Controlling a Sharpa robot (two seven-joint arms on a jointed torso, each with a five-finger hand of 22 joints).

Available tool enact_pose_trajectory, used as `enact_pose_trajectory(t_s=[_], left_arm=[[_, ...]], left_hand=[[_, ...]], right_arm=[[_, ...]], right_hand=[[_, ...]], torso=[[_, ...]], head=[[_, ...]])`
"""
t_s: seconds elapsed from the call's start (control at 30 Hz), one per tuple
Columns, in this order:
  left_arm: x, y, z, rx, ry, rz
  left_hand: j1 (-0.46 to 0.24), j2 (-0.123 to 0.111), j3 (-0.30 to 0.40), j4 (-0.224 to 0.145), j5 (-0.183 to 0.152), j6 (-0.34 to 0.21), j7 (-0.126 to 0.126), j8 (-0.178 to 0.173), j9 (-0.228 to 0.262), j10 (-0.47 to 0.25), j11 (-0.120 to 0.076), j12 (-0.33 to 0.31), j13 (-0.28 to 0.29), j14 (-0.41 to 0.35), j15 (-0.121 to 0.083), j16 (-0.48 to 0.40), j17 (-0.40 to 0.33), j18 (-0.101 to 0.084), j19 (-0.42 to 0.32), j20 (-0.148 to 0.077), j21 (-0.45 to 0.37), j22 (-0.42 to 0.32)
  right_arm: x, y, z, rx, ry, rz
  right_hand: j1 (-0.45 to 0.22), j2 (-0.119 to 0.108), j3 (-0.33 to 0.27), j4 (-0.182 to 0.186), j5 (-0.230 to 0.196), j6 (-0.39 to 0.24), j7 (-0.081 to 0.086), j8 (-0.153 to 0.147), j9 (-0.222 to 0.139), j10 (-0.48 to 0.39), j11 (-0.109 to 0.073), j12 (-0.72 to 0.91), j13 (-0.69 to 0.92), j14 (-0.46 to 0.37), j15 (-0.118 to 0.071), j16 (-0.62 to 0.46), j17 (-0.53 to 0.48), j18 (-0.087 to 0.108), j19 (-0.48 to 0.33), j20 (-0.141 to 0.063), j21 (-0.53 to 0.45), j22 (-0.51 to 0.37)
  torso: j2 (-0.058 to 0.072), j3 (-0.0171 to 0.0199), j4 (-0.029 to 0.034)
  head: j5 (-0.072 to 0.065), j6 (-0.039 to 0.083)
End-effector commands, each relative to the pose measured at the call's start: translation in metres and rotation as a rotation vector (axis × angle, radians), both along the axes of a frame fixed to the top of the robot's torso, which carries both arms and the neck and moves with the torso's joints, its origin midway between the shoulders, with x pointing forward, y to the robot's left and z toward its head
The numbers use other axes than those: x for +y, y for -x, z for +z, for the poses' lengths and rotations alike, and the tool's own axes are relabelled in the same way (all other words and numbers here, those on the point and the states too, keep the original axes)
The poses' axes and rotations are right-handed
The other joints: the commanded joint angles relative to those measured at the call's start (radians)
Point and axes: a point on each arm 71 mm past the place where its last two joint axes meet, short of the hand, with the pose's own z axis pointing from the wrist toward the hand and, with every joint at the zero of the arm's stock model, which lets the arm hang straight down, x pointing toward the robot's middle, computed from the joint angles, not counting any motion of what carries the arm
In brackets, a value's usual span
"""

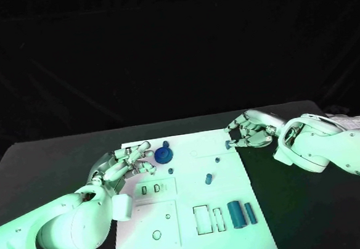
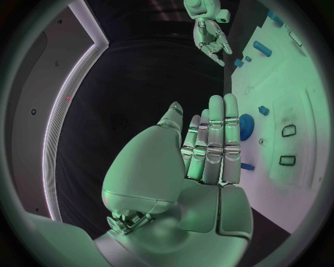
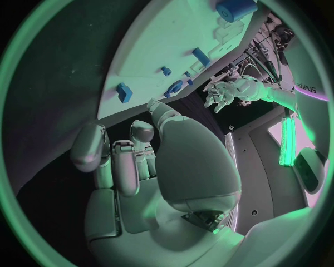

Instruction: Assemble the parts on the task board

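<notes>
The white task board (image 1: 194, 234) lies in the middle of the table. My left hand (image 1: 127, 160) hovers at its far left corner, fingers straight and apart from the thumb, holding nothing. Just past its fingertips (image 2: 222, 119) stands a round blue part (image 1: 163, 156), seen behind them as a blue disc (image 2: 245, 125). My right hand (image 1: 251, 130) is at the board's far right edge, its fingers loosely bent and nothing in them. A small blue part (image 1: 227, 145) stands on the board close to those fingers, and shows beyond them as a blue block (image 3: 124, 92).
Other blue parts are on the board: a small peg (image 1: 166, 144), a short piece (image 1: 209, 178) mid-board, and two cylinders (image 1: 236, 214) lying near the front right. Rectangular slots (image 1: 201, 212) lie beside them. Crumpled white material (image 1: 359, 118) sits at the table's right edge.
</notes>
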Motion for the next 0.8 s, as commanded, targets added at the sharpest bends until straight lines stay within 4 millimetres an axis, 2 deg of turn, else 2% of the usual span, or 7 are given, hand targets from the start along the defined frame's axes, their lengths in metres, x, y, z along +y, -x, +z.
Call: enact_pose_trajectory(t_s=[0.03,0.1,0.13,0.27,0.47,0.8], left_arm=[[-0.002,0.0,0.001,-0.004,0.014,-0.023],[-0.002,0.0,0.001,-0.004,0.013,-0.023],[-0.002,0.0,0.001,-0.004,0.013,-0.023],[-0.002,0.0,0.001,-0.004,0.013,-0.023],[-0.002,0.0,0.0,-0.004,0.013,-0.024],[-0.002,0.0,0.0,-0.003,0.012,-0.025]], left_hand=[[-0.005,0.001,-0.007,-0.001,-0.002,-0.007,0.003,-0.004,0.001,-0.007,0.001,0.005,0.002,-0.006,0.002,0.005,0.001,0.007,-0.01,0.0,0.004,0.001],[-0.005,0.001,-0.007,-0.001,-0.002,-0.007,0.003,-0.004,0.001,-0.007,0.001,0.005,0.002,-0.006,0.002,0.005,0.001,0.007,-0.01,0.0,0.004,0.001],[-0.005,0.001,-0.007,-0.001,-0.002,-0.007,0.003,-0.004,0.001,-0.007,0.001,0.005,0.002,-0.006,0.002,0.005,0.001,0.007,-0.01,0.0,0.004,0.001],[-0.005,0.001,-0.007,-0.001,-0.002,-0.007,0.003,-0.004,0.001,-0.008,0.001,0.005,0.002,-0.007,0.002,0.005,0.001,0.007,-0.01,0.001,0.004,0.001],[-0.004,0.002,-0.007,-0.002,-0.002,-0.008,0.003,-0.004,0.001,-0.008,0.001,0.005,0.002,-0.007,0.002,0.006,0.002,0.007,-0.011,0.001,0.004,0.002],[-0.004,0.002,-0.007,-0.002,-0.002,-0.008,0.003,-0.004,0.001,-0.008,0.001,0.005,0.002,-0.007,0.002,0.006,0.002,0.007,-0.011,0.001,0.004,0.002]], right_arm=[[-0.001,0.0,-0.007,0.02,-0.017,0.015],[-0.002,0.0,-0.011,0.027,-0.015,0.01],[-0.002,0.0,-0.012,0.031,-0.013,0.007],[-0.002,-0.002,-0.019,0.042,-0.003,0.003],[-0.001,-0.005,-0.023,0.04,0.006,-0.008],[0.0,-0.012,-0.026,0.038,0.022,-0.029]], right_hand=[[0.004,-0.008,-0.005,-0.002,0.005,0.005,0.0,0.003,-0.001,-0.005,0.002,-0.002,0.0,0.083,-0.006,0.003,0.146,-0.007,0.003,-0.003,0.005,-0.001],[0.004,-0.008,-0.005,-0.002,0.006,0.005,0.0,0.003,-0.001,-0.005,0.002,-0.002,0.0,0.083,-0.006,0.003,0.146,-0.007,0.003,-0.003,0.005,-0.001],[0.005,-0.009,-0.005,-0.002,0.006,0.005,0.0,0.003,-0.001,-0.005,0.002,-0.003,0.0,0.083,-0.006,0.003,0.146,-0.007,0.003,-0.003,0.005,-0.001],[0.006,-0.009,-0.005,-0.003,0.007,0.004,0.0,0.002,-0.001,-0.005,0.002,-0.003,-0.001,0.082,-0.006,0.002,0.145,-0.007,0.002,-0.003,0.004,-0.002],[0.011,-0.006,-0.005,-0.007,0.007,0.004,0.0,0.002,-0.002,-0.003,0.001,0.001,0.002,0.083,-0.006,0.003,0.147,-0.007,0.003,-0.003,0.005,0.0],[0.022,0.012,0.001,-0.017,0.0,0.018,-0.001,0.005,-0.001,0.005,0.0,0.013,0.011,0.083,-0.007,0.004,0.148,-0.007,0.004,-0.004,0.007,0.002]], torso=[[0.001,0.0011,0.0013],[0.0,0.0004,0.0025],[0.001,0.0012,0.0026],[0.0,-0.0012,0.0023],[0.0,-0.0009,0.002],[-0.001,-0.0017,0.003]], head=[[-0.002,-0.002],[-0.001,-0.004],[0.001,-0.005],[0.003,-0.009],[0.004,-0.011],[0.006,-0.016]])
